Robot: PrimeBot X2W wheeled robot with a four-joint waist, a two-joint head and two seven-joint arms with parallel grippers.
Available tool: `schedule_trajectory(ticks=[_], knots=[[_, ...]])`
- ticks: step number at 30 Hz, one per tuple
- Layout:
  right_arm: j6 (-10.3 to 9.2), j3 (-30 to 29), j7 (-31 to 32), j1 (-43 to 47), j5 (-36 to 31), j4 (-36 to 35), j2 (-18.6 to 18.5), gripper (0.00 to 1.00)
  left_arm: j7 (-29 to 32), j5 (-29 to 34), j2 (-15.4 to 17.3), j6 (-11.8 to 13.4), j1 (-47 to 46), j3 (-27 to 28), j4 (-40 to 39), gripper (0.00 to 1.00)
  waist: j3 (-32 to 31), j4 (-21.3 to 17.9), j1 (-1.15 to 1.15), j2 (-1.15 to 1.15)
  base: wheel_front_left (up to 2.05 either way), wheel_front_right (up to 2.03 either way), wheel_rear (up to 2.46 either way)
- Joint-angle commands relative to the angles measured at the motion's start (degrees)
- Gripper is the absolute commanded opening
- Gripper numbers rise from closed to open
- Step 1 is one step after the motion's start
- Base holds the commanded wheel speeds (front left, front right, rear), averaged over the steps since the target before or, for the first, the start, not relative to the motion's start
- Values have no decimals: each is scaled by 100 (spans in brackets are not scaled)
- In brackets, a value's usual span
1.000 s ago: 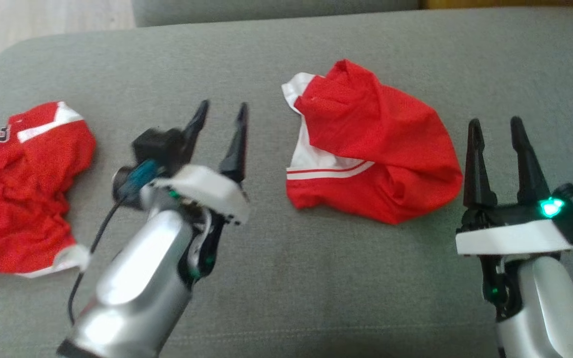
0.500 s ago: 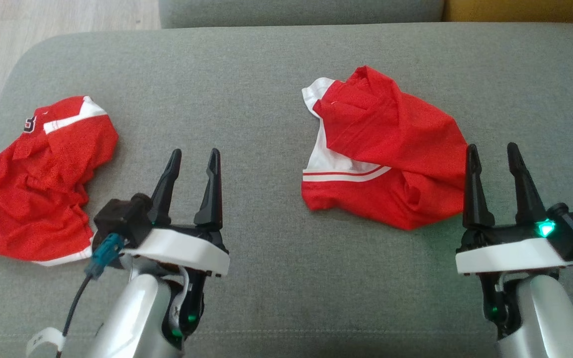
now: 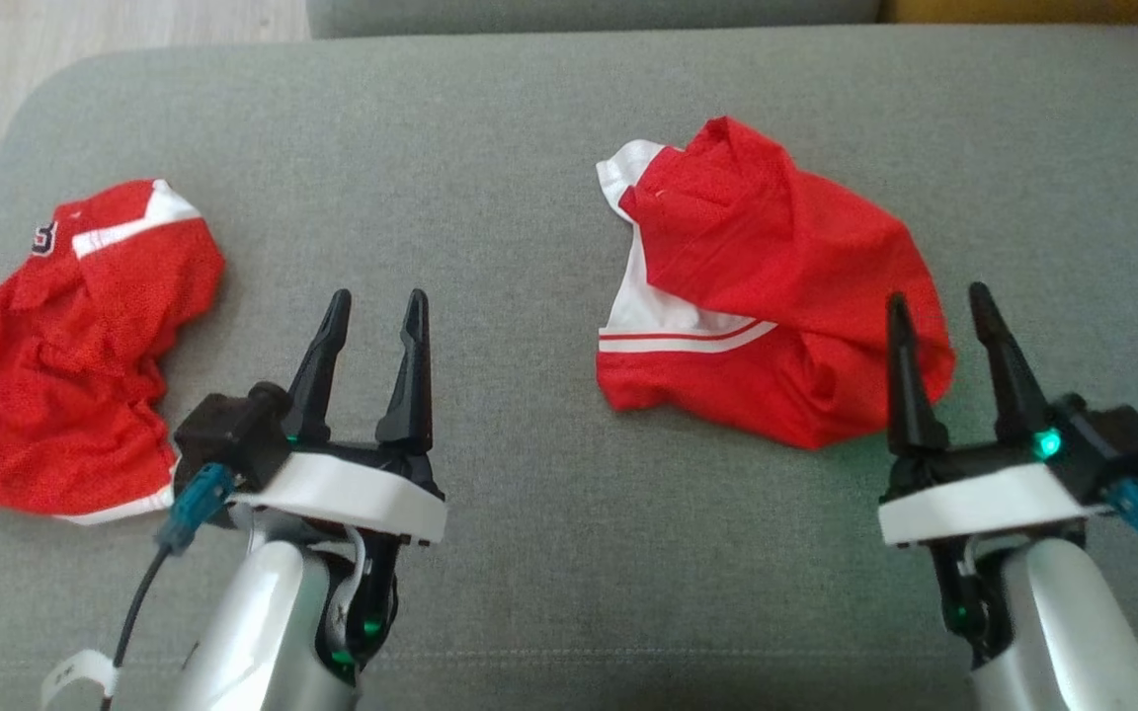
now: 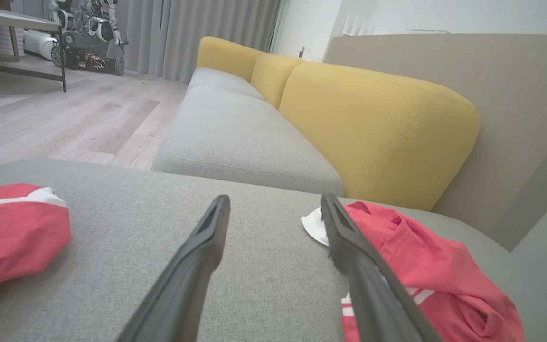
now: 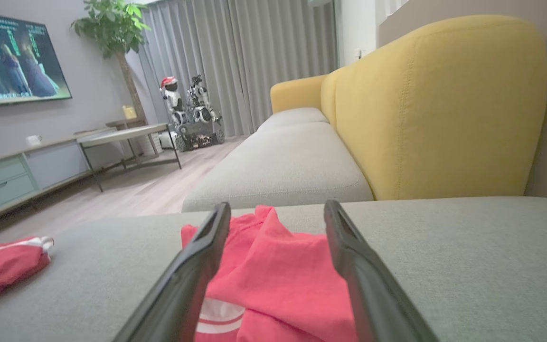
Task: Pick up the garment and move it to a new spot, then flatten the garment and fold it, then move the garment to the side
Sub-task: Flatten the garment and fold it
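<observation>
Head view puts the crumpled red garment (image 3: 767, 296) right of centre on the grey sofa seat (image 3: 529, 573). My right tool (image 3: 934, 293), fingers wide, sits at its near right edge, I judge lined up for the pick. My left tool (image 3: 378, 296), equally wide and empty, hovers between it and a second red garment (image 3: 65, 355).

Sofa seat (image 3: 549, 573) covered in matt grey cloth with a coarse weave. On it, a crumpled garment (image 3: 776, 286) of thin red cloth with a fine mesh texture and smooth white trim. A second garment (image 3: 65, 385) near the seat's left edge looks the same. The left gripper (image 3: 378, 294) and right gripper (image 3: 934, 292) have matt black plastic fingers, white plastic collars and shiny silver forearms. Backrest (image 4: 373, 128) in matt yellow stitched cloth. Pale wood-grain floor (image 4: 64, 118).
</observation>
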Motion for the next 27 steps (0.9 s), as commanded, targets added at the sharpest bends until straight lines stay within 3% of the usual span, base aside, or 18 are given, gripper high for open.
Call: schedule_trajectory(ticks=[1, 10, 18, 27], knots=[[44, 170, 34, -337, -46, -141, 13, 100, -70, 10, 16, -42, -137, 179, -186, 100, 53, 20, 0, 0, 0, 0, 0], [44, 922, 534, -1078, -385, 331, -279, 100, -70, -221, 13, 44, -343, -111, -157, 100, 474, 289, 0, 0, 0, 0, 0], [44, 1727, 948, -1897, -598, 1369, -690, 100, -70, -380, 12, 114, -502, -328, -159, 100, 706, 700, 0, 0, 0, 0, 0], [44, 1658, 967, -2351, -692, 2373, -800, 100, -70, -447, 12, 177, -528, -386, -191, 100, 835, 1026, 0, 0, 0, 0, 0]])
